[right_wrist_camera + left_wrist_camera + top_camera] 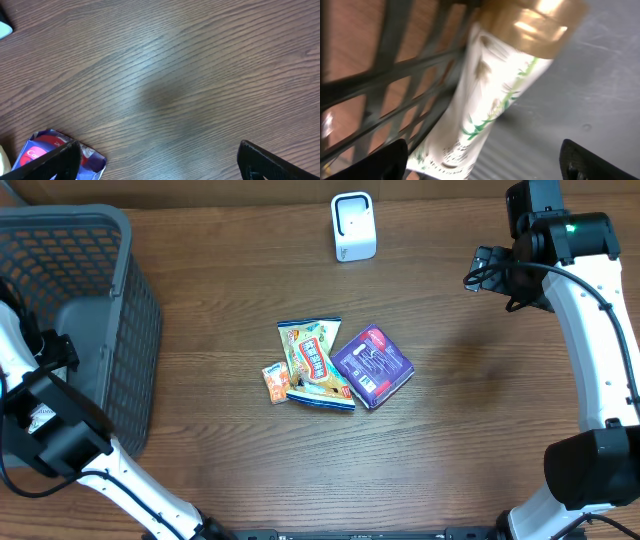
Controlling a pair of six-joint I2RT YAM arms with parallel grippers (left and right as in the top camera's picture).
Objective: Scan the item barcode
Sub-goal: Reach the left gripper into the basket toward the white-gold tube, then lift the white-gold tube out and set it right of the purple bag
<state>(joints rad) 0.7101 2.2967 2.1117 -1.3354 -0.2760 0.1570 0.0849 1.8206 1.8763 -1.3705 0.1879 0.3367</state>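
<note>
In the left wrist view, a white tube [490, 95] with green leaf print and a gold cap lies on the floor of the grey basket [580, 90], against its mesh wall. My left gripper [485, 161] is open around the tube's lower end and starting to close on it. On the table's middle lie a snack bag [317, 363], a purple package [372, 366] and a small orange packet [276, 381]. The white scanner [353, 227] stands at the back. My right gripper [487, 270] hangs open over bare wood, and the purple package [40, 145] sits well away from it.
The grey mesh basket [110, 240] fills the left side of the table, with my left arm reaching into it from the front left. The right arm stands along the table's right edge. Wood shows between the items and the scanner.
</note>
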